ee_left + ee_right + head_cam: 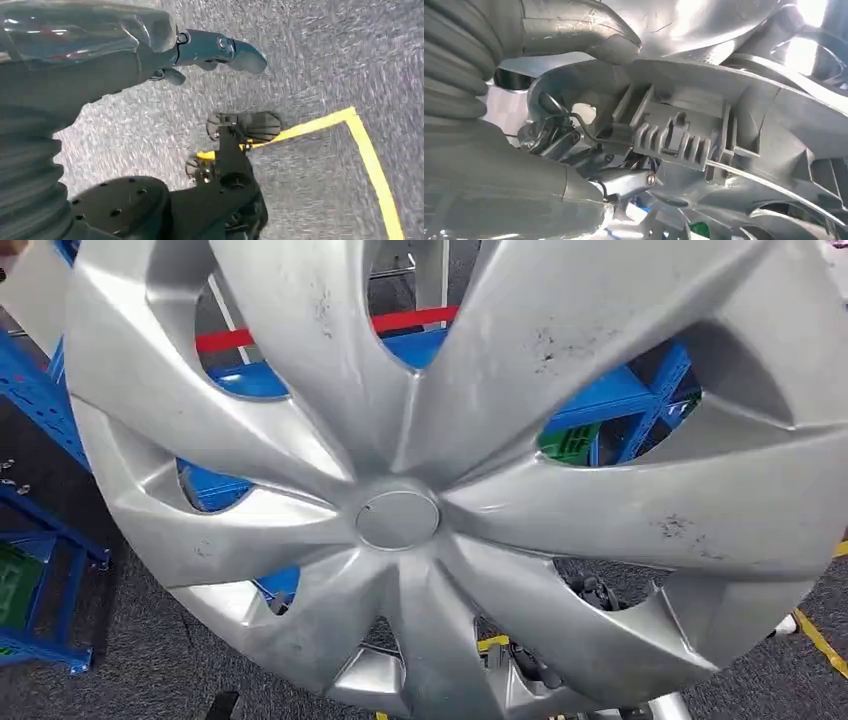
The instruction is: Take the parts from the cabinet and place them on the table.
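A large silver wheel cover (400,515) with curved spokes hangs close in front of the head camera, tilted and covering most of the view. My right hand (584,175) grips it at the rim from behind. In the right wrist view the thumb (574,25) lies over the cover's edge, and the fingers press against the ribbed clips and wire ring (674,142) on its back. Dark parts of that hand (590,592) show through a gap between the spokes. My left hand (200,50) hangs over the grey floor and holds nothing, its fingers apart.
Blue cabinet shelving (620,390) shows through the gaps in the cover, with a green crate (570,442) on it. More blue racking (40,540) stands at the left. Yellow tape (370,160) marks the grey carpet floor (310,55).
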Action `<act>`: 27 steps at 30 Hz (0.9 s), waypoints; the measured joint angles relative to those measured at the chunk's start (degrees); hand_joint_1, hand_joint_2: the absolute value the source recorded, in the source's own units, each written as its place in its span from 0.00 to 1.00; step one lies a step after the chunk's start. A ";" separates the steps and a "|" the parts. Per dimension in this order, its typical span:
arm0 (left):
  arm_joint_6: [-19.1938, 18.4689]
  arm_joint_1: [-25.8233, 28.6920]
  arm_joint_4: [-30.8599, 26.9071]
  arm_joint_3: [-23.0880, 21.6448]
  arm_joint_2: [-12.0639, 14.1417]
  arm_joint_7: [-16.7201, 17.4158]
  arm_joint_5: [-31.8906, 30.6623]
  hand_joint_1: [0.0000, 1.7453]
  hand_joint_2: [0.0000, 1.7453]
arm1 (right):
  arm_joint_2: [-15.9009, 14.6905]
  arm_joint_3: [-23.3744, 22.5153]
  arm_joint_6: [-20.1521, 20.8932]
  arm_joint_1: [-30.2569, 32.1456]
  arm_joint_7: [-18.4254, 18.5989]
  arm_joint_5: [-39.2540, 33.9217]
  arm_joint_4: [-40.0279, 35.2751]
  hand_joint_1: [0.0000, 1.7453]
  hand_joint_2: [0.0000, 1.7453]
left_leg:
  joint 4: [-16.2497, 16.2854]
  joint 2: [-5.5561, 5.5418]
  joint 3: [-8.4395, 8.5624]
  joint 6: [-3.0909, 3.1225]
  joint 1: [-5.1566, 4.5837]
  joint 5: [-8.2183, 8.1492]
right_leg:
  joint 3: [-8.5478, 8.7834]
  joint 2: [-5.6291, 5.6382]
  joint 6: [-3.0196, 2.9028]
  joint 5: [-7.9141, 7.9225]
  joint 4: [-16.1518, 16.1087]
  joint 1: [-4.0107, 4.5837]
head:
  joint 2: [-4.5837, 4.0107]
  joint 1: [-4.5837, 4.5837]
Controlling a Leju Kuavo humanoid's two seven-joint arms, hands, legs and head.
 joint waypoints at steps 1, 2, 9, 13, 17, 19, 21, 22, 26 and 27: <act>0.02 0.03 0.00 0.00 0.00 0.00 0.00 0.00 1.00 | 0.09 0.00 0.00 0.04 0.00 0.00 0.00 1.00 1.00 | 2.85 -0.04 -0.66 -0.42 0.19 -3.86 | -0.56 -0.04 -0.28 0.66 0.01 -0.01 | 0.00 -0.20; 0.07 0.01 0.00 0.00 0.02 0.00 0.02 0.00 1.00 | 0.15 0.02 0.00 0.05 0.00 0.00 0.00 1.00 1.00 | 6.78 -0.03 -1.50 -0.80 0.38 -7.33 | -1.24 -0.02 -0.33 1.34 0.05 0.01 | 0.00 -0.26; 0.98 -0.16 0.00 0.00 -0.02 -0.65 -0.13 0.00 1.00 | 0.31 0.00 0.02 0.37 -0.37 0.07 -0.02 1.00 1.00 | 3.09 -0.22 8.36 -0.66 0.73 -3.75 | -5.07 0.03 0.58 4.58 0.15 0.02 | 0.00 -0.26; 1.33 -0.52 0.00 0.00 -0.11 -0.87 -0.83 0.00 1.00 | 0.79 -0.02 -0.13 0.23 -0.59 0.09 -0.04 1.00 1.00 | -2.89 -0.35 11.69 0.91 -0.32 -6.77 | -5.31 -0.11 2.14 5.87 -0.09 -0.14 | 0.00 -0.22; 1.31 -0.89 0.07 0.02 -0.44 -0.90 -1.22 0.00 1.00 | 0.83 -0.18 -0.13 0.30 -0.77 0.07 -0.22 1.00 1.00 | -4.17 0.10 10.56 3.03 0.04 -4.46 | -9.59 0.03 1.54 1.05 7.73 0.03 | 0.00 0.02; 1.25 -0.85 0.13 0.02 -0.57 -0.90 -1.25 0.00 1.00 | 0.83 -0.31 -0.09 0.44 -0.94 0.04 -0.22 1.00 1.00 | -4.07 0.13 9.54 3.11 -0.17 -3.82 | -13.25 0.03 1.39 -2.72 17.16 0.03 | 0.00 0.07; 1.16 -0.80 0.22 0.07 -0.68 -1.03 -1.29 0.00 1.00 | 0.81 -0.46 0.00 0.45 -1.25 -0.29 -0.20 1.00 1.00 | -3.91 0.12 8.90 3.02 -0.24 -3.43 | -12.89 0.02 2.03 -2.85 18.56 0.00 | 0.00 0.07; 1.18 -0.78 0.24 0.11 -0.72 -1.20 -1.36 0.00 1.00 | 0.81 -0.57 0.04 0.39 -1.59 -0.26 -0.20 1.00 1.00 | -3.74 0.09 8.75 2.92 -0.22 -3.37 | -10.47 0.02 2.51 -1.55 14.93 0.00 | 0.00 0.07; 1.18 -0.80 0.22 0.22 -0.83 -1.35 -2.69 0.00 1.00 | 0.94 -1.38 0.96 0.22 -4.55 2.12 -0.28 1.00 1.00 | -1.73 0.01 7.55 2.09 -0.69 -3.82 | -2.36 0.09 2.11 2.00 0.32 0.17 | 0.00 0.00; 1.18 -0.71 0.22 0.22 -0.81 -1.36 -2.90 0.00 1.00 | 0.92 -1.53 1.09 0.31 -5.11 2.42 -0.35 1.00 1.00 | -1.75 0.02 7.24 1.79 -0.62 -3.64 | -2.72 0.16 1.97 2.03 0.63 0.33 | 0.00 0.05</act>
